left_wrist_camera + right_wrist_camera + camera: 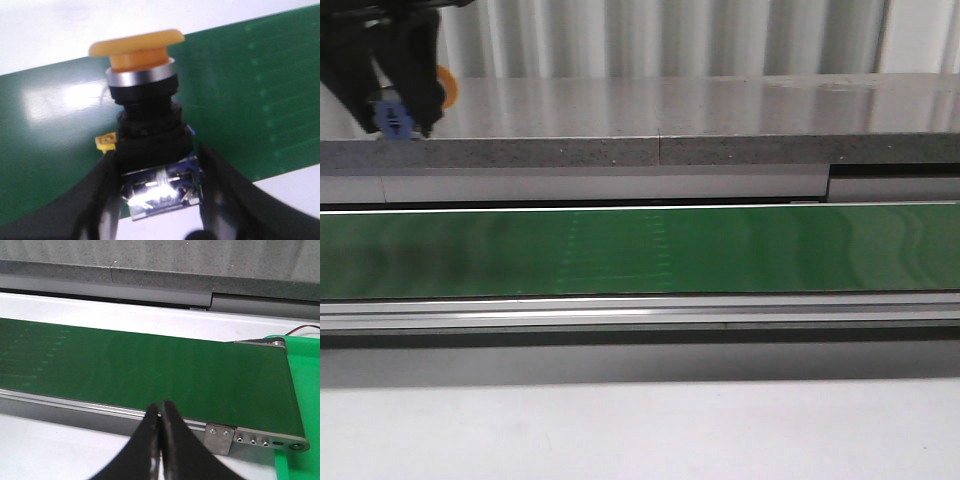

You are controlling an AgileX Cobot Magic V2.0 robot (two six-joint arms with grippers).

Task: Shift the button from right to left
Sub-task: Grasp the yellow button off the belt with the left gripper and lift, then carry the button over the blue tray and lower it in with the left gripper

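In the left wrist view the button (142, 80) fills the middle: yellow-orange head, silver ring, black collar, blue-grey rear block. My left gripper (157, 172) is shut on that rear block, one black finger on each side, and holds it above the green belt (240, 100). The front view shows my left gripper (395, 100) high at the far left, with the button (446, 86) showing orange and blue between its fingers. My right gripper (161, 407) is shut on nothing, over the near rail of the green belt (150, 365) by its right end. It is outside the front view.
The green belt (640, 250) runs the full width of the front view, with a grey stone ledge (660, 120) behind and white table (640, 430) in front. A bright green bin (305, 390) meets the belt's right end, beside a metal bracket (220, 437).
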